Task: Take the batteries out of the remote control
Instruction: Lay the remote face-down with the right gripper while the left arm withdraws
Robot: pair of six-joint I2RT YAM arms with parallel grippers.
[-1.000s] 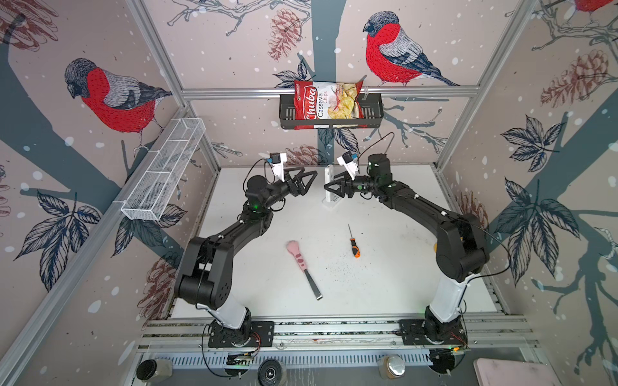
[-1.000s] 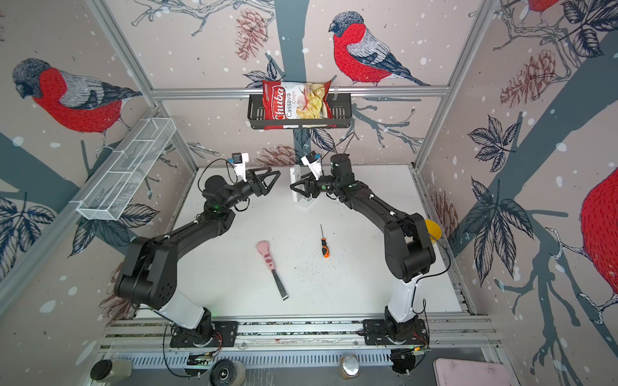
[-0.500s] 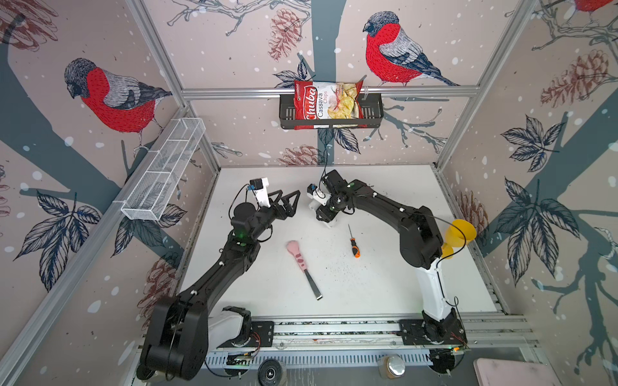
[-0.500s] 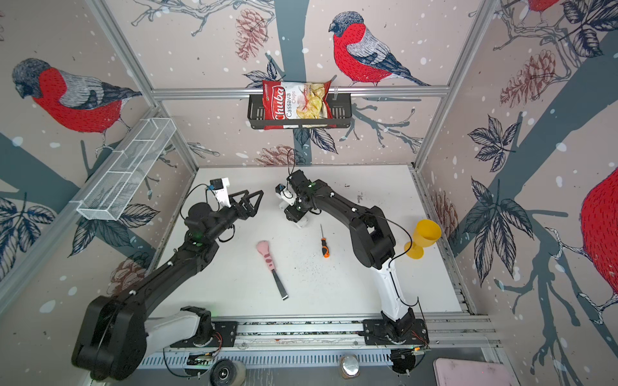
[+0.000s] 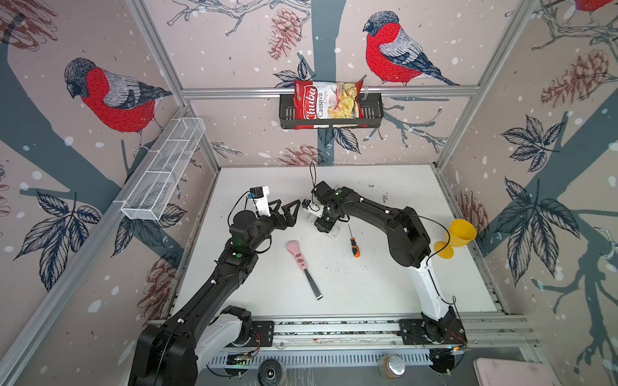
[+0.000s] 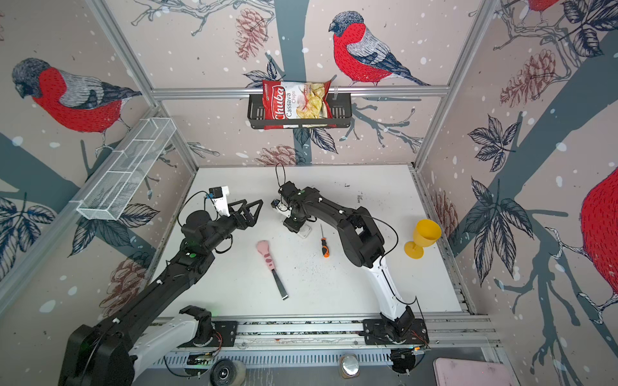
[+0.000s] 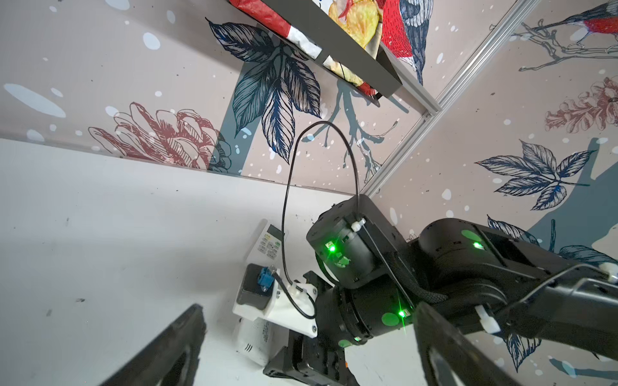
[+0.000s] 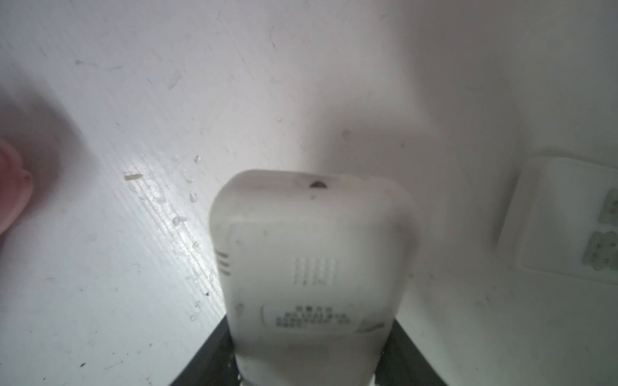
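Holding remote [image 8: 314, 267] lower; left gripper [image 5: 289, 202] withdrawn

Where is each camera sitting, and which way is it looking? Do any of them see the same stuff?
Top views: high above the table, looking down; both arms show, with the left claw open.
Left wrist: rides the left arm, looking across the table at the right arm; its own fingers show.
Right wrist: rides the right arm, looking close at the table; the right claw grips a white remote.
Shared: both wrist views show that white remote and a second remote lying nearby.
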